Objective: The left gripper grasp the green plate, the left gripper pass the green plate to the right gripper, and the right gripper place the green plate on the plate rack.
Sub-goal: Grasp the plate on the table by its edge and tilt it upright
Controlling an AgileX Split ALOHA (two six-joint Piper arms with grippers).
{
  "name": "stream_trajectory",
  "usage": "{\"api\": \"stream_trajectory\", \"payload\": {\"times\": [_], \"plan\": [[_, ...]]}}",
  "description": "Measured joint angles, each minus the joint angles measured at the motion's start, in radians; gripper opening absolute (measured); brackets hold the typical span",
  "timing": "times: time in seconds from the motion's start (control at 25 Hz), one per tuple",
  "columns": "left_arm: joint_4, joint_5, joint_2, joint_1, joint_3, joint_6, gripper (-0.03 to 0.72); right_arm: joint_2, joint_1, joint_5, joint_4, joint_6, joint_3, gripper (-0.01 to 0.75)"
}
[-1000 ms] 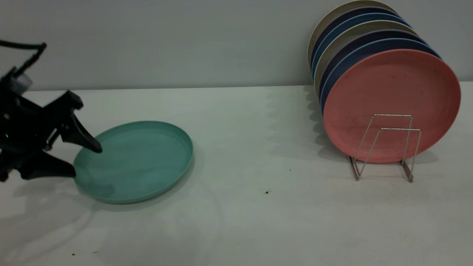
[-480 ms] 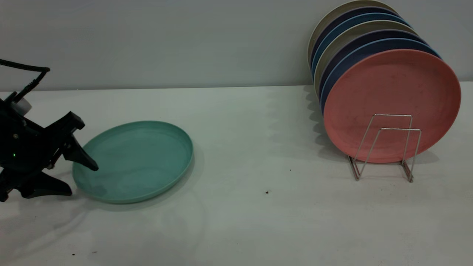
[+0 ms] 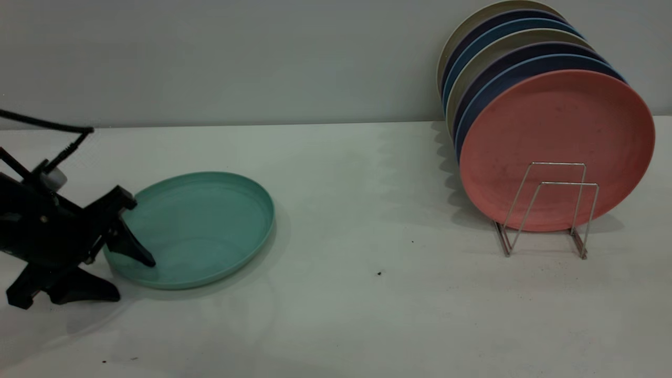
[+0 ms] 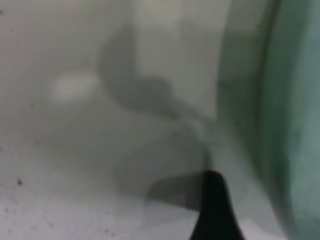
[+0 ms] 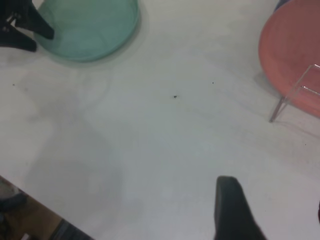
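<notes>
The green plate lies flat on the white table at the left. My left gripper is open at its near-left rim. One finger is over the plate's inside and the other finger is low by the table, outside the rim. The left wrist view shows one black finger beside the plate's rim. The plate rack stands at the right. My right gripper is open, high above the table's middle, and out of the exterior view. It looks down on the green plate and the left gripper.
Several plates stand upright in the rack, a salmon-pink plate in front with blue, dark and beige ones behind. Two front wire loops hold nothing. The pink plate shows in the right wrist view. A grey wall runs behind the table.
My left gripper has come down, from above the plate's left edge to straddling its rim low at the table. The plate has not moved.
</notes>
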Motion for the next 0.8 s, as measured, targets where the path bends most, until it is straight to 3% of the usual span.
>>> {"api": "stream_trajectory", "payload": {"times": [0.16,0.28,0.56,0.8], "plan": [[-0.066,0.012,0.012,0.0,-0.003,0.098,0.549,0.0,0.0,0.0,0.0,0.0,0.0,0.425],[-0.136,0.023,0.023,0.0,-0.003,0.179,0.468,0.0,0.0,0.0,0.0,0.0,0.0,0.425],[-0.176,0.001,0.038,0.0,-0.006,0.244,0.058,0.0,0.0,0.001,0.003,0.0,0.0,0.425],[-0.18,0.008,0.037,0.0,-0.008,0.259,0.025,0.0,0.0,0.006,0.096,0.0,0.0,0.425]]}}
